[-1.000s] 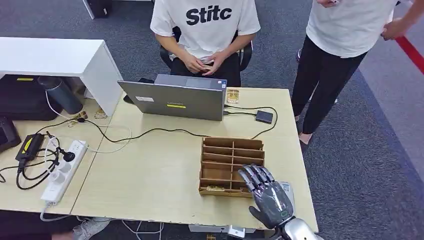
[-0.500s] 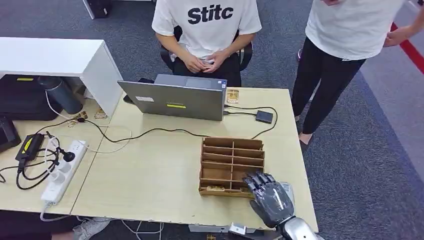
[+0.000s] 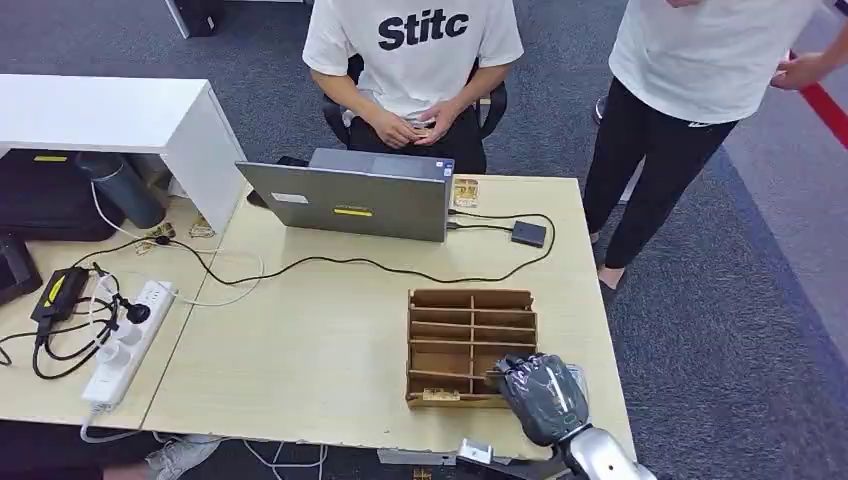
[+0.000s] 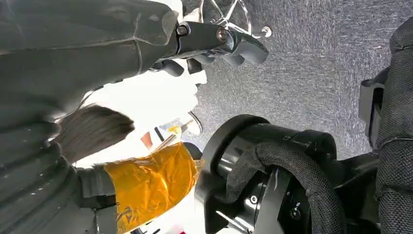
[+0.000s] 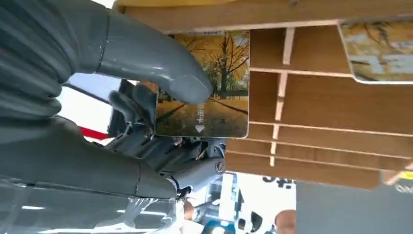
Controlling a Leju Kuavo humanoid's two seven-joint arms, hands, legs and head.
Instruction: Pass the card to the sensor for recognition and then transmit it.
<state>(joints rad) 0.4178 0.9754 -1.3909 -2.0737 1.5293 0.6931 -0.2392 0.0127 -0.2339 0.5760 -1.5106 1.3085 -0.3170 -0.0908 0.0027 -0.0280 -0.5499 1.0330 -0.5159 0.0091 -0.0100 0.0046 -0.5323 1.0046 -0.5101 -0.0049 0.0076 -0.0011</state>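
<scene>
- Wooden organizer (image 3: pixel 470 345) is sitting on the light desk (image 3: pixel 300 350), toward 5 o'clock of the desktop as I'm looking down from the head cam.
- My right hand (image 3: pixel 540 395) is moving at the organizer's near right corner, fingers curled down over its edge.
- Right wrist cam: I'm pinching a card (image 5: pixel 209 85) w/ an autumn-tree picture between thumb (image 5: pixel 160 68) and the darker fingers behind it; the card is standing against the wooden dividers, partly in a slot.
- A 2nd card (image 5: pixel 377 51) w/ a similar print is lying in another compartment of the organizer, apart from mine.
- My left hand (image 4: pixel 214 41) is hanging by my side over grey carpet, fingers stretched out, hand open, nothing visible in it.
- Grey laptop (image 3: pixel 350 200) is standing open at 11 o'clock from the organizer, its lid's back toward me.
- Small dark box (image 3: pixel 528 234) on a cable is lying at 1 o'clock from the organizer, near the desk's far right edge.
- White power strip (image 3: pixel 125 345) w/ cables is lying at 9 o'clock, on the adjoining desk.
- One person in a white tee is sitting behind the laptop, hands together in lap; another is standing at 2 o'clock, beside the desk.
</scene>
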